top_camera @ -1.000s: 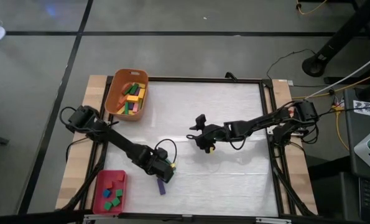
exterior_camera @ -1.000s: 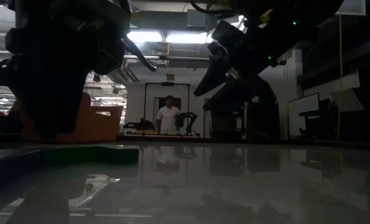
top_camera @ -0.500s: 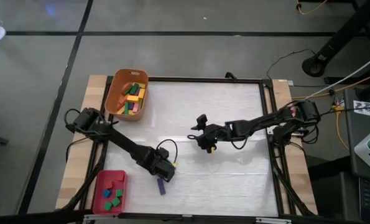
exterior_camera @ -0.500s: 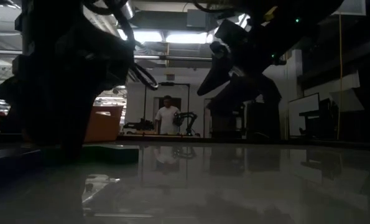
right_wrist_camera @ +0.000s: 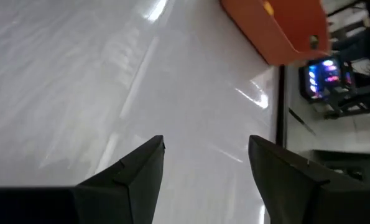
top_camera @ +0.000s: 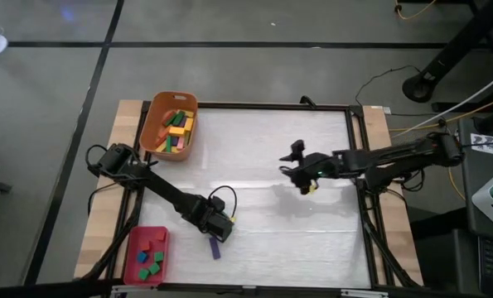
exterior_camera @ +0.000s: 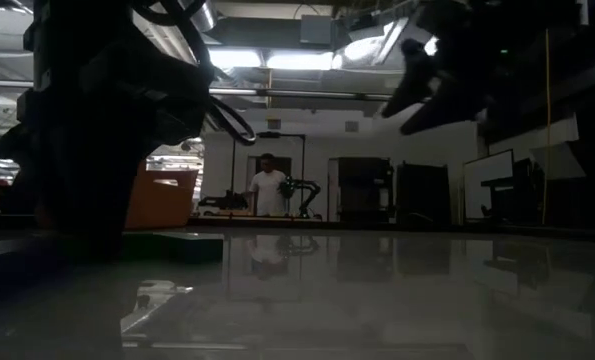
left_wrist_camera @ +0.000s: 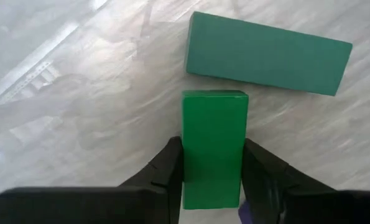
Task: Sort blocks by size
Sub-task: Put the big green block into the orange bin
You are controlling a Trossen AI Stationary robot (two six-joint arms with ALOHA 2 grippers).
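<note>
While right gripper spread over bare table, left gripper clamping green block.

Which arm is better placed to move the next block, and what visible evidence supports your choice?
Left. Its end effector already straddles a green block beside the purple bar. The right end effector is open and empty over bare table.

Blocks: mixed colours heaped in orange tub at 10 o'clock, small cubes on red tray at 7, purple bar and two green bars at 6.
</note>
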